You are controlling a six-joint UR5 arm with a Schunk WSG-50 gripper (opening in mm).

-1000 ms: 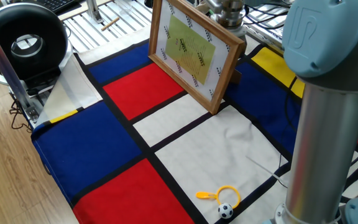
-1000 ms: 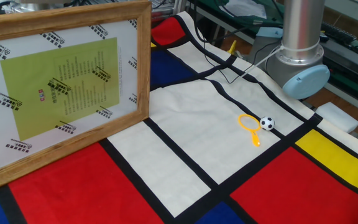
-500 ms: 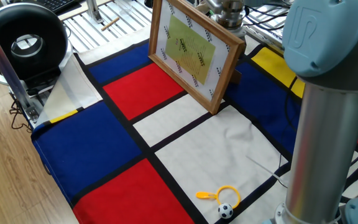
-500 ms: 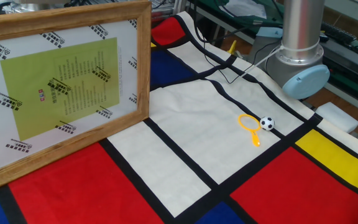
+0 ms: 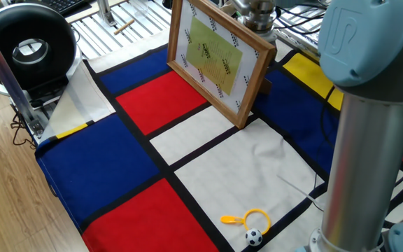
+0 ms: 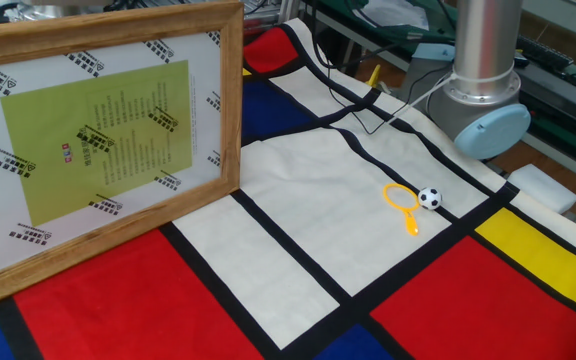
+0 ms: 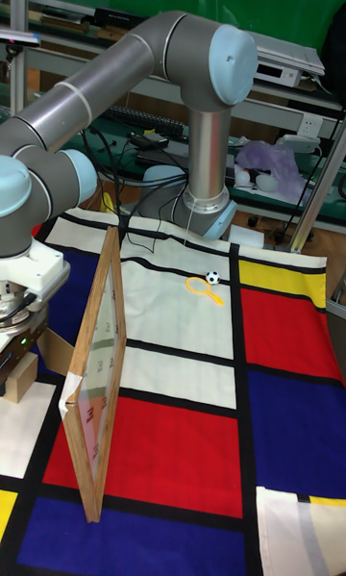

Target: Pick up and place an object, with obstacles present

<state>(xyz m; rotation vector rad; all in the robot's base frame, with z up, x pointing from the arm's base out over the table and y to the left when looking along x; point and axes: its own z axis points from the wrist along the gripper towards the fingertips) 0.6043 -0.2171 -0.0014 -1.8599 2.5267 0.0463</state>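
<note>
- Colourful cloth (image 6: pixel 298 200) with red, blue, white and yellow squares covers the table.
- Closest to my base lie the yellow ring (image 6: pixel 401 199) and the tiny football (image 6: pixel 429 198), touching each other. They are not my business.
- Further out, the picture frame (image 7: pixel 101 384) stands upright on its edge, between my base and my work.
- Behind the frame, my gripper (image 7: pixel 13 350) hangs right over the wooden cube (image 7: pixel 21 380), which seems to rest on the cloth.
- How wide the jaws stand, or whether they hold the cube, I cannot tell.
- I judge this is the grasping step. Next I need a firm hold, then a straight lift, high enough to clear the frame.
</note>
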